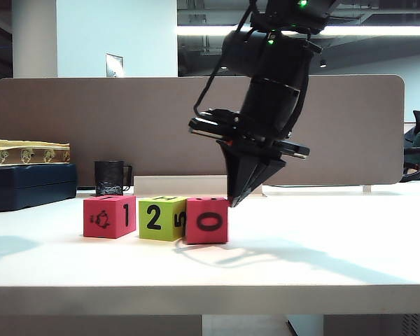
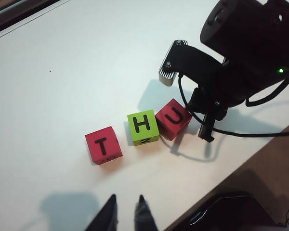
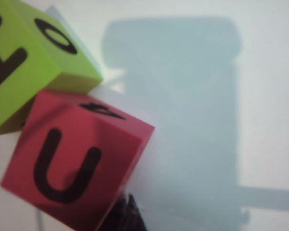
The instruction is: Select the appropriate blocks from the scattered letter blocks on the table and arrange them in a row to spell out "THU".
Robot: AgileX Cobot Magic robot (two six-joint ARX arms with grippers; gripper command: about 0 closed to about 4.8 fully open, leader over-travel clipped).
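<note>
Three blocks stand in a row on the white table (image 1: 322,245). From above they read T on a red block (image 2: 103,145), H on the green block (image 2: 143,127) and U on a red block (image 2: 173,119), which sits askew with a corner against the green one. Seen from the front they are the red (image 1: 110,216), green (image 1: 161,218) and red (image 1: 207,220) blocks. My right gripper (image 1: 234,202) is shut, with its tip (image 3: 127,201) against the outer side of the U block (image 3: 72,163). My left gripper (image 2: 127,198) hangs high above the table's near side, its fingers slightly apart and empty.
A black mug (image 1: 112,178) stands behind the blocks, in front of the beige divider panel (image 1: 126,119). A dark blue box (image 1: 28,185) with a yellow patterned thing (image 1: 28,152) on it sits at the far left. The right arm's black body (image 2: 245,53) looms over the table beside the blocks.
</note>
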